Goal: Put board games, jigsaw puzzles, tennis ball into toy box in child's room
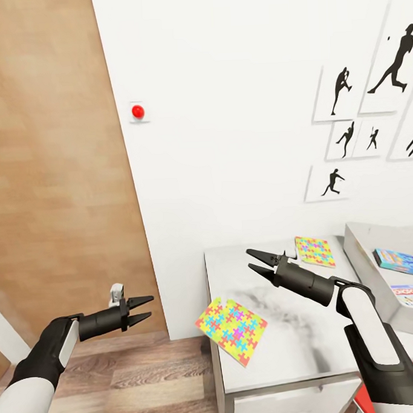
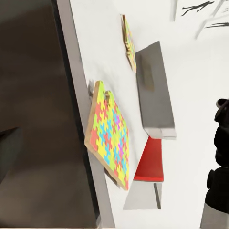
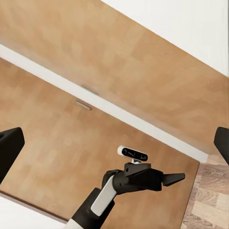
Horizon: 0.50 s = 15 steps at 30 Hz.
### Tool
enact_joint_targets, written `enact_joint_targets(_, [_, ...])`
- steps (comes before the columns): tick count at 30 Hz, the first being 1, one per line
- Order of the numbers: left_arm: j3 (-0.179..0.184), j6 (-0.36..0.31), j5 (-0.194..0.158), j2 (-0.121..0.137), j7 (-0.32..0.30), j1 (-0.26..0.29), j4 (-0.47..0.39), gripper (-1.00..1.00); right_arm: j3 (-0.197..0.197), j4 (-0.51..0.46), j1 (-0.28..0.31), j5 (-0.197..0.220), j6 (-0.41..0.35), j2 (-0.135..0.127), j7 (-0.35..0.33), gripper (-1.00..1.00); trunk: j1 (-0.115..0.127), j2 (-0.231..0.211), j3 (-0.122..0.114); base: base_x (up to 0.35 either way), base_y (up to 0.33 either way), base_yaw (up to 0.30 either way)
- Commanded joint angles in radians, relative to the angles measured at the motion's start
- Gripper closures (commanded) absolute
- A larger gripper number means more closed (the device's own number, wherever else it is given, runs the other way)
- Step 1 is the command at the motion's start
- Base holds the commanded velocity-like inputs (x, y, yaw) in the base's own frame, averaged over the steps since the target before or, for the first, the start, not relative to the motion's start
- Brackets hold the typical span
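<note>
A colourful jigsaw puzzle (image 1: 232, 330) lies on the white table (image 1: 292, 347), its corner hanging over the table's left edge. A second jigsaw puzzle (image 1: 315, 251) lies at the back by the wall. The grey toy box (image 1: 361, 256) stands at the right with a blue board game (image 1: 398, 260) and another game (image 1: 412, 295) inside. My right gripper (image 1: 249, 259) hovers open above the table between the two puzzles. My left gripper (image 1: 150, 308) is open, left of the table over the floor, pointing at the near puzzle (image 2: 110, 136). The tennis ball is out of view.
A wooden door (image 1: 53, 178) fills the left side, with a red button (image 1: 138, 111) on the white wall beside it. Framed silhouettes (image 1: 370, 101) hang above the table. Something red (image 1: 363, 403) sits under the table's front right.
</note>
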State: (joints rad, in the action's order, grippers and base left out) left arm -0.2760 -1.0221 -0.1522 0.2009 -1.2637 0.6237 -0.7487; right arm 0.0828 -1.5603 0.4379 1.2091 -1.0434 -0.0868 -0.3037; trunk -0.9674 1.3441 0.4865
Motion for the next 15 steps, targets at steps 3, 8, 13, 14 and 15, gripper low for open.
enact_joint_targets(3, [0.000, -0.008, -0.001, 0.000, -0.005, 0.001, 0.000, -1.00, 0.002, 0.000, 0.001, -0.010, -0.004, -0.002, -0.011, -1.00, -0.012, 0.022, 0.011, 0.000, 0.000, 0.000])
enact_joint_targets(8, [0.000, -0.011, -0.001, 0.000, -0.007, 0.001, 0.000, -1.00, 0.002, 0.000, 0.001, -0.010, -0.004, -0.004, -0.010, -1.00, -0.031, 0.057, 0.026, 0.000, 0.000, 0.000])
enact_joint_targets(13, [0.000, -0.020, -0.002, -0.001, -0.009, 0.001, 0.000, -1.00, 0.003, 0.002, 0.001, -0.010, -0.004, -0.001, -0.009, -1.00, -0.050, 0.092, 0.042, 0.000, 0.000, 0.000])
enact_joint_targets(14, [0.000, -0.021, -0.002, -0.002, -0.009, 0.001, 0.000, -1.00, 0.003, 0.002, 0.001, -0.010, -0.004, -0.001, -0.009, -1.00, -0.054, 0.099, 0.045, 0.000, 0.000, 0.000])
enact_joint_targets(15, [0.000, -0.021, -0.002, -0.002, -0.009, 0.001, 0.000, -1.00, 0.003, 0.002, 0.001, -0.010, -0.004, -0.001, -0.009, -1.00, -0.058, 0.106, 0.048, 0.000, 0.000, 0.000])
